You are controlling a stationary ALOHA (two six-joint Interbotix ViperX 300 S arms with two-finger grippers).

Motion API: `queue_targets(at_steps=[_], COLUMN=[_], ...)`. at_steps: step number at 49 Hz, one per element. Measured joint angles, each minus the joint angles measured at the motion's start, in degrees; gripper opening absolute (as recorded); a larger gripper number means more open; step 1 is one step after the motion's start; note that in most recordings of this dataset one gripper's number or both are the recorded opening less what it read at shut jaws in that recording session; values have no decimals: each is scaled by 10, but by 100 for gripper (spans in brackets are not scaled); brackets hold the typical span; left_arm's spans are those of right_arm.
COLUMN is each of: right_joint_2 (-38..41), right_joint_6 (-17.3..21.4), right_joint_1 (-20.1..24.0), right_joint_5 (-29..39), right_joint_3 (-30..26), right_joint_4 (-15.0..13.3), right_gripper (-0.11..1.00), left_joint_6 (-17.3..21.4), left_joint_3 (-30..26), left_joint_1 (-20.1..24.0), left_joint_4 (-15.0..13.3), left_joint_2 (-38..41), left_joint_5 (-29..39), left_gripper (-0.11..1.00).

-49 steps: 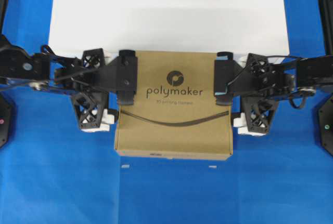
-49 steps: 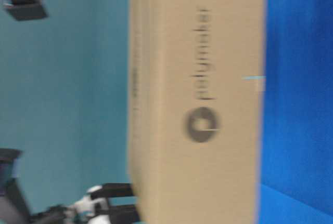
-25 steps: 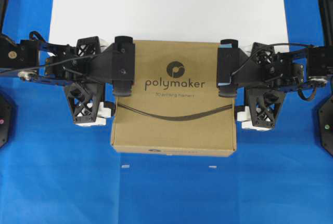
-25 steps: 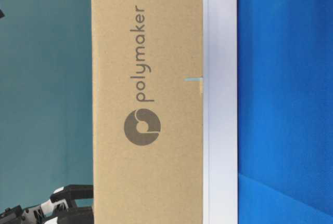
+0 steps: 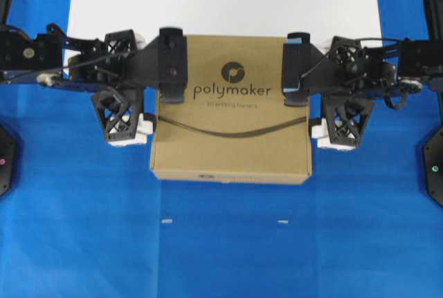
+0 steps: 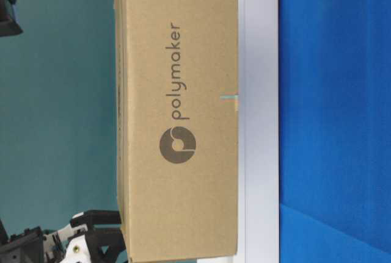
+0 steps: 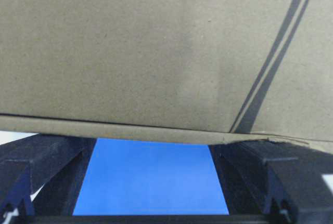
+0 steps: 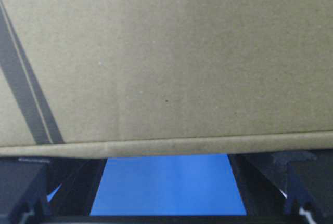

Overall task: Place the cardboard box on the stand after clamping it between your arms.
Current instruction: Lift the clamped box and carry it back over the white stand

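In the overhead view two small white marks lay on the blue cloth nearest the camera. Beyond them sat the flat square brown cardboard box, its top printed "polymaker" in dark letters under a round logo, a smaller line beneath too fine to read, and a curved dark line below that. Its far part overlapped the wide plain white rectangular stand; its near part hung over the cloth. The black lattice-framed left gripper pressed the box's left side and the right gripper its right side, both with jaws spread wide, the box squeezed between the two level, inward-reaching arms.
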Motion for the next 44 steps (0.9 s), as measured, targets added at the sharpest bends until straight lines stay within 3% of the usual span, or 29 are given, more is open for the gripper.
queue_targets(at_steps=[11,16,24,29,44], right_joint_2=[22,30,47,64,102], right_joint_6=[-51,-94,-174,-221,-280], right_joint_1=[-44,-69,-107,-128,-179], right_joint_5=[-1,0,0,0,12], right_joint_3=[-17,-25,-30,-46,-86], right_joint_4=[15,49,103,129,144], right_gripper=[97,97,97,97,97], left_joint_6=[0,7,70,84,122], left_joint_3=[0,-5,-25,-27,-46], left_joint_1=[39,53,69,76,126], left_joint_4=[3,4,4,4,6], left_joint_2=[6,12,35,53,74], left_joint_5=[0,0,2,5,6], left_gripper=[81,81,81,81,81])
